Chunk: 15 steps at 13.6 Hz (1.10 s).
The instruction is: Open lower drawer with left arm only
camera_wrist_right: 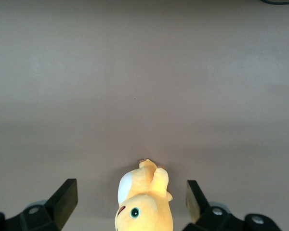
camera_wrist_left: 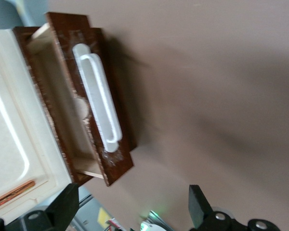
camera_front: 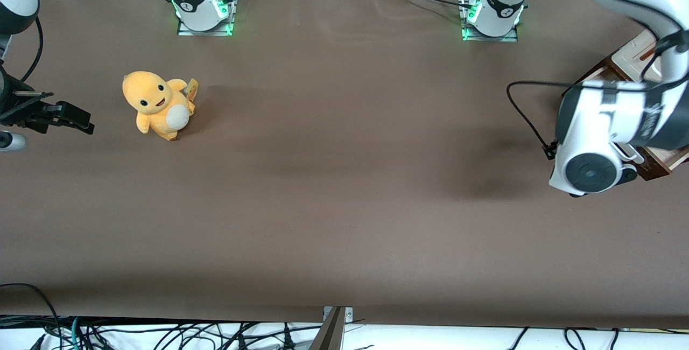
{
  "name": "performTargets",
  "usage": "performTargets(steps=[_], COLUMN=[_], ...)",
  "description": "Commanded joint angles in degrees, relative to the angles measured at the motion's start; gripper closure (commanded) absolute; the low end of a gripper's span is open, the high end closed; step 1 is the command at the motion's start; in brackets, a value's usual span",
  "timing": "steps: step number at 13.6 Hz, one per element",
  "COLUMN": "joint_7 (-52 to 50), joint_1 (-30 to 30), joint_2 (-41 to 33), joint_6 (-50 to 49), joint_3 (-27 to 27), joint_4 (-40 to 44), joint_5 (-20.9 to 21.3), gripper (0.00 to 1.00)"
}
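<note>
The lower drawer (camera_wrist_left: pixel 116 162) stands pulled partway out of the cream-topped cabinet (camera_wrist_left: pixel 9 144), showing its pale wood inside. Its dark brown front carries a long silvery-white bar handle (camera_wrist_left: pixel 101 101). My left arm's gripper (camera_wrist_left: pixel 132 209) is open and holds nothing, and its black fingers (camera_wrist_left: pixel 65 204) are clear of the handle and a little way out in front of the drawer. In the front view the left arm (camera_front: pixel 608 118) hangs over the cabinet (camera_front: pixel 635 56) at the working arm's end of the table. It hides most of the drawer (camera_front: pixel 662 162) and the gripper itself.
A yellow plush toy (camera_front: pixel 159 105) sits on the brown table toward the parked arm's end. Two white arm bases (camera_front: pixel 202 2) (camera_front: pixel 495 8) with green lights stand at the table edge farthest from the front camera. Cables lie below the nearest edge.
</note>
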Motion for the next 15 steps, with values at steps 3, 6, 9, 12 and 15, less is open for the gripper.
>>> performTargets(steps=[3, 6, 9, 12, 15], joint_7=[16.4, 19.7, 20.6, 27.7, 28.9], joint_1=[0.7, 1.2, 1.7, 3.4, 5.7], joint_2=[-6.9, -14.2, -23.3, -30.0, -32.3], joint_6=[-0.8, -0.2, 14.6, 25.3, 25.1], joint_3=[-0.1, 0.2, 0.3, 0.3, 0.3], joint_4=[2.6, 1.0, -11.8, -22.1, -24.3], joint_5=[-8.3, -15.5, -20.8, -23.5, -22.9], gripper=[0.00, 0.00, 0.00, 0.00, 0.00])
